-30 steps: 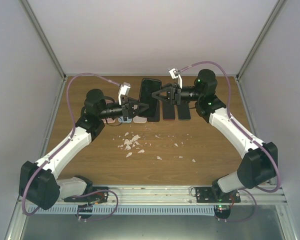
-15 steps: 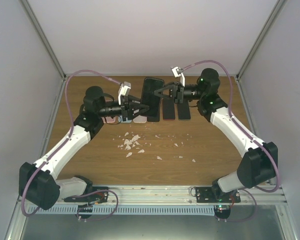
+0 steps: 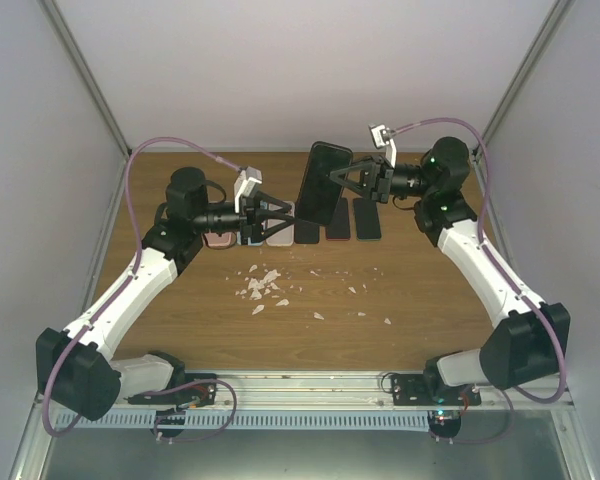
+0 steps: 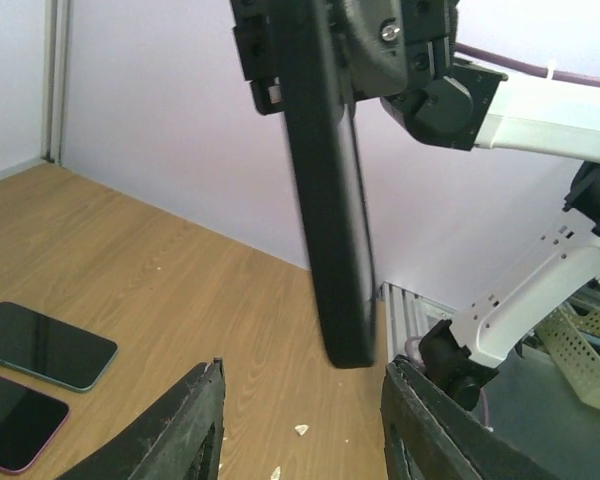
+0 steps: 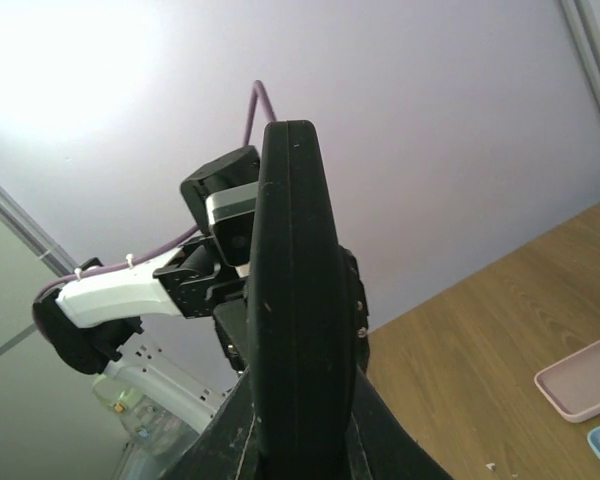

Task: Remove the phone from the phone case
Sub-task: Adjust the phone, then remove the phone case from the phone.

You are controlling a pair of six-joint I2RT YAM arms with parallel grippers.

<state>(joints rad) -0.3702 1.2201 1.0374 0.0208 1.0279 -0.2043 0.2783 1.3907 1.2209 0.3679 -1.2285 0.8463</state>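
Phone (image 3: 323,185) sits at upper centre of the top view, long axis near upright, clamped in the right gripper (image 3: 342,181). We find the left gripper (image 3: 286,214), jaws apart and empty, just lower left, nearest the phone's bottom end.

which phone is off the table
The black phone, held in the air by the right gripper; the other phones lie flat in a row on the table.

Brown wooden table (image 3: 430,300); plain pale lilac walls (image 3: 310,70); aluminium corner posts (image 3: 90,75); metal rail (image 3: 310,385) along near edge.
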